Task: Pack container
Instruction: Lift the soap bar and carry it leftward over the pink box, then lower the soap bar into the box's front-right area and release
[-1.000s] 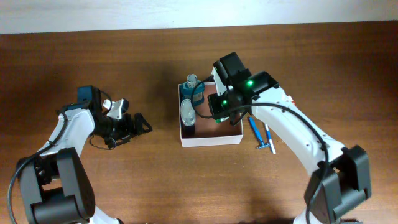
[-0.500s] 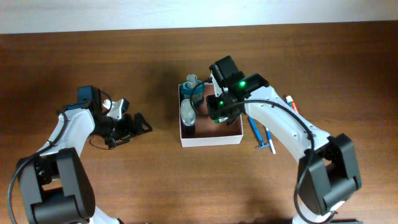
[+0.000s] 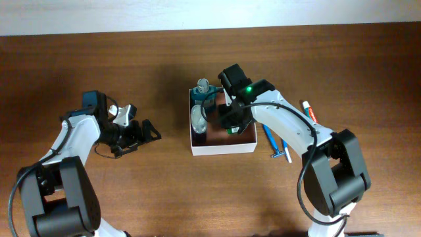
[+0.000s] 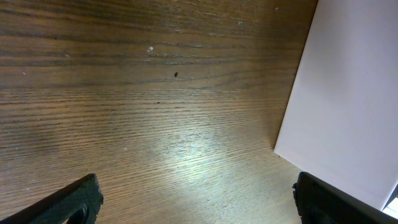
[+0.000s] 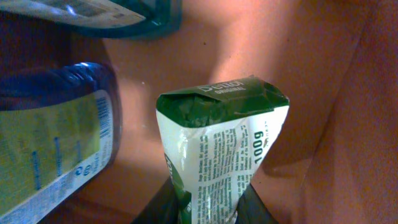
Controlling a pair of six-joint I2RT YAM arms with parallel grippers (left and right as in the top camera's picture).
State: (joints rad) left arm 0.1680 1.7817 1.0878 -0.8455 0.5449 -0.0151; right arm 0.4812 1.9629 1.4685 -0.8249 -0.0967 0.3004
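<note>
Container (image 3: 223,147) sits mid-tabletop with bottles (image 3: 198,118) already inside. The right end effector (image 5: 208,208) releases a green sachet (image 5: 217,137) down in it (left end effector (image 4: 196,205) hangs wide apart). A razor (image 3: 279,148) and a small tube (image 3: 308,110) lie outside, unpacked.

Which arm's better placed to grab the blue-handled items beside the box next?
Right. The right gripper is in the container with a green sachet, and the blue-handled items lie on its side. The left gripper, open, sits beyond the container's opposite wall.
</note>
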